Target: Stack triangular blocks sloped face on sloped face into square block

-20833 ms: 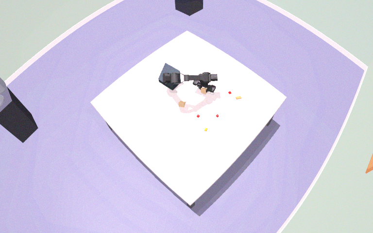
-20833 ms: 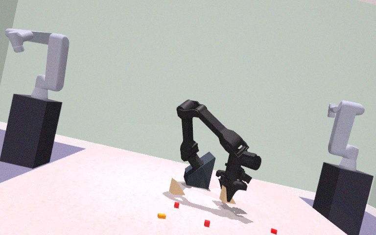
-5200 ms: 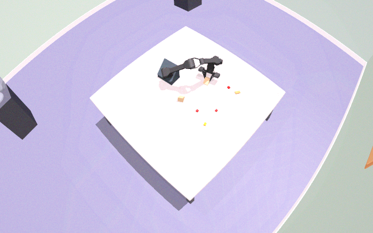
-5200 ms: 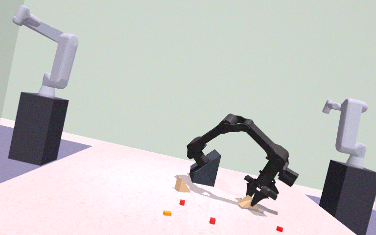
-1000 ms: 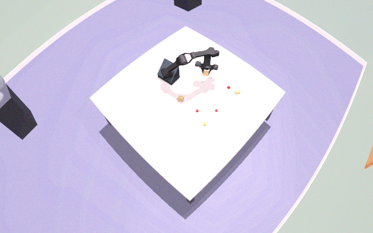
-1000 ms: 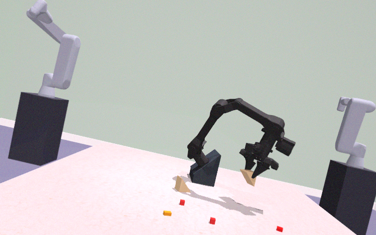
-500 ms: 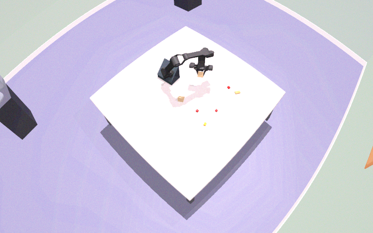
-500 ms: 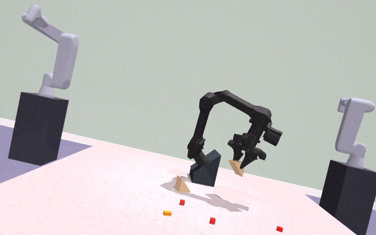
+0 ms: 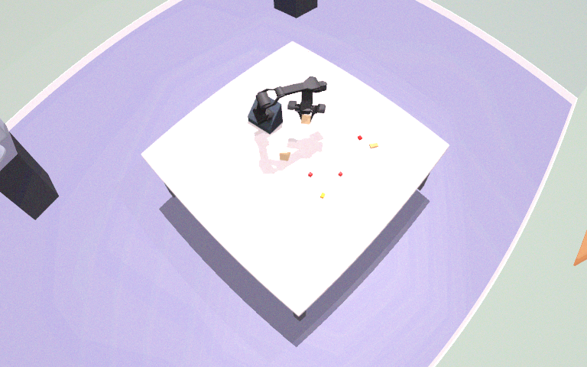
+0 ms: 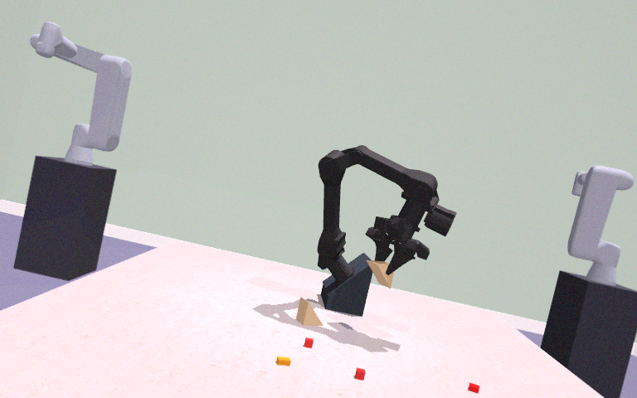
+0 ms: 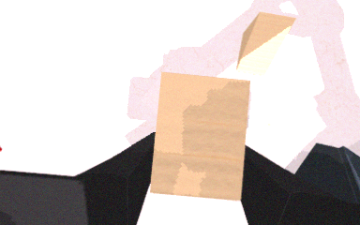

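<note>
My gripper (image 9: 306,116) (image 10: 386,268) (image 11: 199,187) is shut on a tan triangular block (image 9: 306,118) (image 10: 381,274) (image 11: 202,136) and holds it in the air above the white table (image 9: 242,225) (image 10: 140,328), near the arm's dark base (image 9: 264,115) (image 10: 347,293). The second tan triangular block (image 9: 284,156) (image 10: 307,313) (image 11: 263,43) rests on the table, in front of the base and apart from the held one. In the wrist view it lies ahead and a little to the right of the held block.
Three small red cubes (image 9: 359,138) (image 9: 340,173) (image 9: 309,174) and two small yellow pieces (image 9: 373,145) (image 9: 322,195) lie scattered on the table farther out. Two pale arms on dark pedestals (image 10: 63,215) (image 10: 591,323) stand off the table.
</note>
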{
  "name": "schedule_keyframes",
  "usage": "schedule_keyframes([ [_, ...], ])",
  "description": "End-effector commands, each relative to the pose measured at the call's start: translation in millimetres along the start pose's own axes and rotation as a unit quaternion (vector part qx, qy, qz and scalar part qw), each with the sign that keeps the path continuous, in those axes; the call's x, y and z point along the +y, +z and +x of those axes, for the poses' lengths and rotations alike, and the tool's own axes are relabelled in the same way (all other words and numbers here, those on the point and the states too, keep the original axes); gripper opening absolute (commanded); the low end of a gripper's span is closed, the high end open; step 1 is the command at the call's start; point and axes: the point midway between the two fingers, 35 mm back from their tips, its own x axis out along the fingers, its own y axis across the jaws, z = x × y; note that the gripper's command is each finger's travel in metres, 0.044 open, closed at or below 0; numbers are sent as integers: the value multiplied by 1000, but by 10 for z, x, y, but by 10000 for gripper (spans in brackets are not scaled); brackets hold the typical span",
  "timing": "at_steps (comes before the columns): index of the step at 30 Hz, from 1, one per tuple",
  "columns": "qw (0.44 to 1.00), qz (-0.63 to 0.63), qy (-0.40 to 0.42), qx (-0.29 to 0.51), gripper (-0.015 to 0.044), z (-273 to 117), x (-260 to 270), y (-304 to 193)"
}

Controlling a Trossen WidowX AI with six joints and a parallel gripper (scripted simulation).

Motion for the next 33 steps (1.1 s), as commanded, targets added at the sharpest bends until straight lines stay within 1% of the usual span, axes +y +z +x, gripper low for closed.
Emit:
schedule_keyframes([
  [1, 1000, -6, 0, -3, 0, 35, -146, 93],
  [22, 1000, -7, 13, -8, 0, 251, -838, 479],
  [27, 1000, -6, 12, -8, 0, 291, -850, 488],
  [33, 1000, 7, 1, -8, 0, 556, -818, 496],
])
